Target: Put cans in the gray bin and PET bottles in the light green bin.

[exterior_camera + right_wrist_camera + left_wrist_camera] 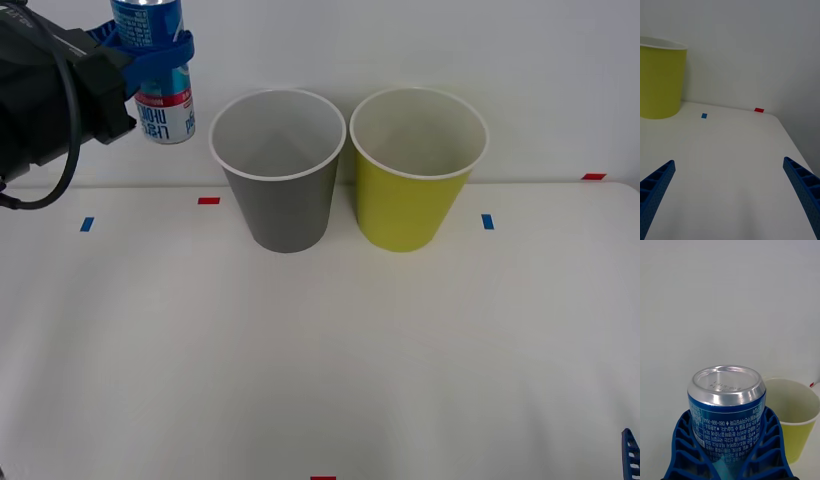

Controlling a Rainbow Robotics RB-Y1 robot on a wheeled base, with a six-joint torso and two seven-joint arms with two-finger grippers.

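Note:
A slim blue can (166, 108) with a red band and a white label hangs in the air at the far left, higher than the bin rims. My left gripper (155, 50) is shut on its middle, left of the gray bin (285, 210). In the left wrist view the can (726, 390) shows a silver end between the blue fingers (685, 442), with the light green bin (797, 427) behind it. The two bins stand side by side at the back of the table, the light green bin (405, 210) on the right. My right gripper (729, 161) is open and low over the table's right side.
Small tape marks lie on the white table: red (208, 200) and blue (87, 224) on the left, blue (487, 221) and red (593, 176) on the right. A white wall stands close behind the bins. The right gripper's fingertip (630, 455) shows at the table's near right corner.

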